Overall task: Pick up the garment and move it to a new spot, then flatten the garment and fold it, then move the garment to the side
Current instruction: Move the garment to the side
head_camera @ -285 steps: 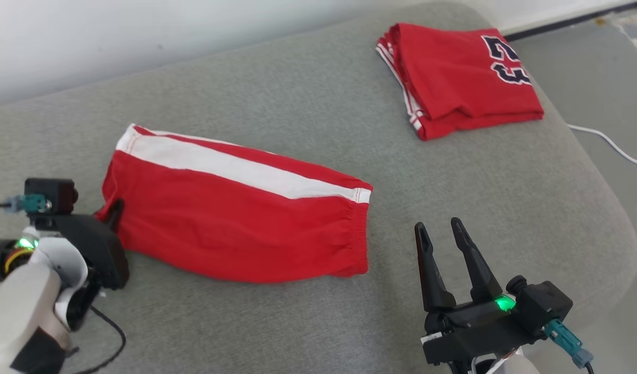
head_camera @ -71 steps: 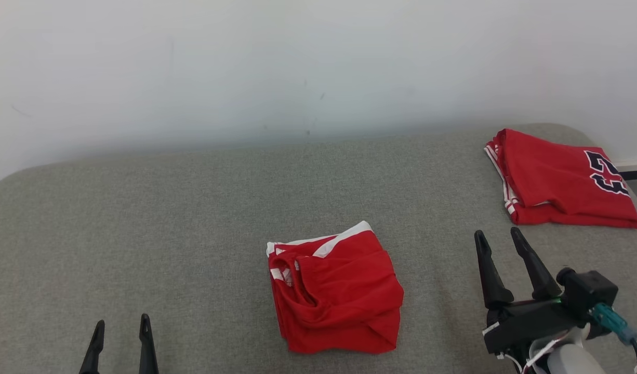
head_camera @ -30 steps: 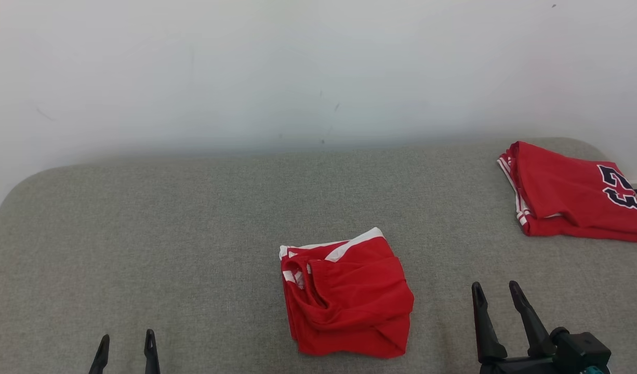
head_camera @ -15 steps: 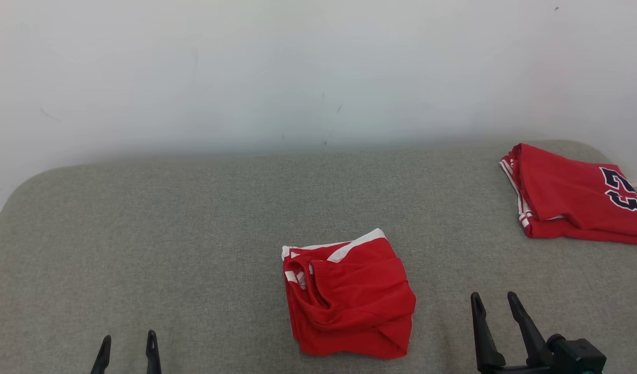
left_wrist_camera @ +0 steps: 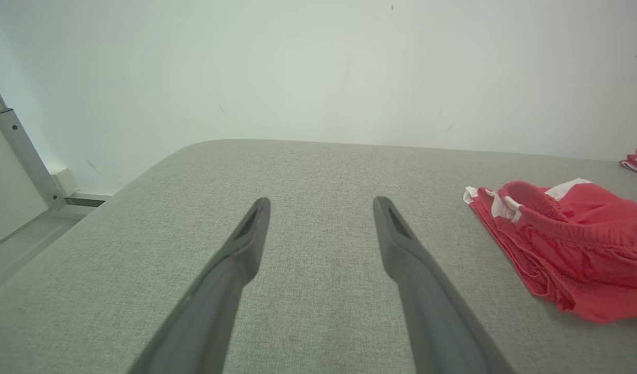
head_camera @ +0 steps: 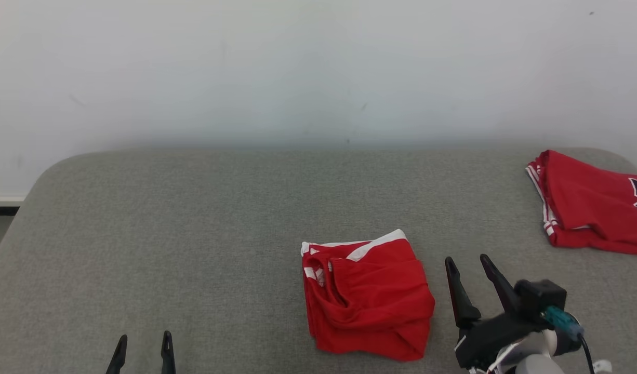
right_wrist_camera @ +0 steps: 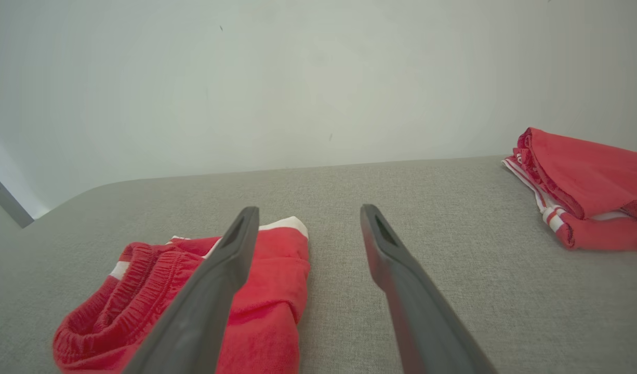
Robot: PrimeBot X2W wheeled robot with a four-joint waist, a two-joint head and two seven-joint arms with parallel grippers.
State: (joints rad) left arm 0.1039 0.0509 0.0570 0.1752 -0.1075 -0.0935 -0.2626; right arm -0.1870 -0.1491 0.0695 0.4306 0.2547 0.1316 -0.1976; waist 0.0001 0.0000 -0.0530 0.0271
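Observation:
The garment (head_camera: 368, 298), red shorts with white trim, lies folded into a compact bundle on the grey cushion (head_camera: 194, 234). The left wrist view has the garment (left_wrist_camera: 562, 249) at its right, and the right wrist view has the garment (right_wrist_camera: 194, 296) at its lower left. My right gripper (head_camera: 466, 259) stands open just right of the bundle, holding nothing; its left finger (right_wrist_camera: 214, 291) overlaps the cloth in the right wrist view. Far to the bundle's left, near the front edge, my left gripper (head_camera: 144, 340) is open and empty, fingers (left_wrist_camera: 235, 259) over bare cushion.
A second folded red garment (head_camera: 594, 205) with dark numerals lies at the cushion's far right; I also see this second garment (right_wrist_camera: 588, 187) in the right wrist view. A white wall (head_camera: 297, 67) rises behind. The cushion's left edge drops to the floor (left_wrist_camera: 17, 244).
The camera has swung, shifting the whole picture right. My right gripper has come closer to the bundle's right side. The garment lies as before.

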